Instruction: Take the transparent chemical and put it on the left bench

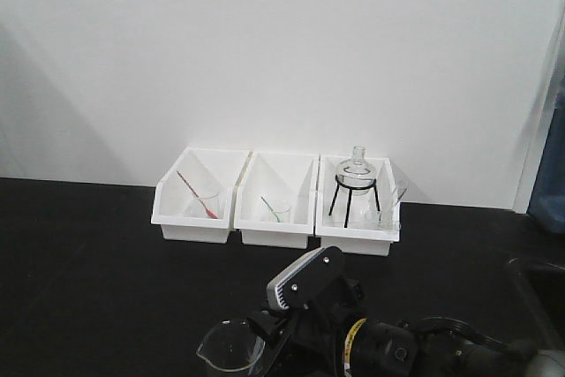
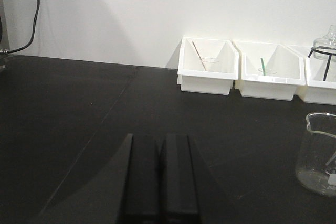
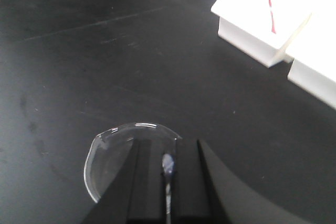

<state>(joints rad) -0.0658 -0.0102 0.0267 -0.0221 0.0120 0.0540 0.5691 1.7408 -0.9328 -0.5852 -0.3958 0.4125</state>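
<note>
1. At right gripper (image 3: 167, 192): jaws closed on transparent chemical (image 3: 123, 156), low over left bench (image 1: 88, 253).
2. Left gripper (image 2: 160, 174): closed, empty.
3. Handling: thin glass, likely light, slippery, fragile; pinch the wall near the rim, gently.
4. Count: one task beaker, three white bins (image 1: 196, 200), one flask on tripod (image 1: 357, 176).

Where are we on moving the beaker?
The beaker is already over the black bench, in front of the white bins. The right gripper holds it, fingers closed on its rim. Whether it rests on the surface is unclear; release remains. The left gripper is shut, idle.
</note>
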